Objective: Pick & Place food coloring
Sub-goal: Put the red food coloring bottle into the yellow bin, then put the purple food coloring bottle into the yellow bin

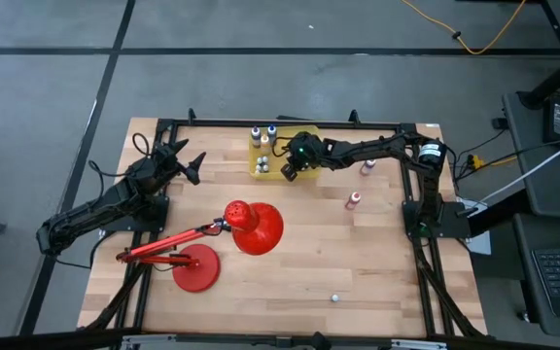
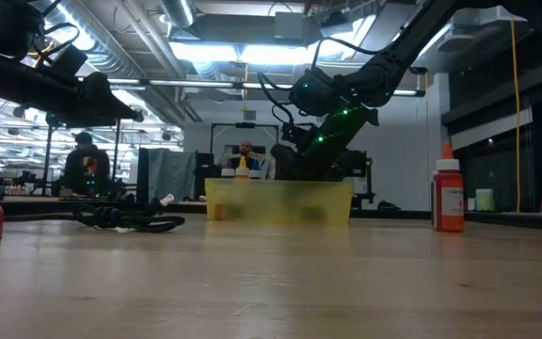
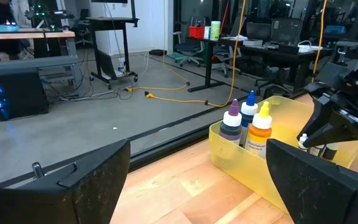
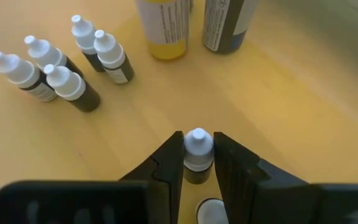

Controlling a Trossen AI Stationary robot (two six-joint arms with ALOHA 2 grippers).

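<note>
The right gripper (image 4: 198,163) clamps a white-capped food coloring bottle (image 4: 198,149) inside the yellow bin (image 3: 241,155). Early release risks toppling it onto neighbouring bottles (image 4: 73,87). The left gripper (image 3: 197,180) waits, wide open.

tall yellow bottle (image 4: 169,28) and dark bottle (image 4: 229,25) cut off at picture's edge, held bottle (image 4: 197,152) body hidden between jaws

The tabletop (image 1: 358,262) is pale planked wood, the bin (image 3: 247,163) translucent glossy yellow plastic, the food coloring (image 4: 197,152) smooth-capped.

We see a red desk lamp (image 1: 231,238) lying on the wooden bench (image 1: 358,262). Near the bench's far edge sits a translucent yellow bin (image 2: 280,201). A yellow cable (image 1: 474,34) crosses the floor beyond.
</note>
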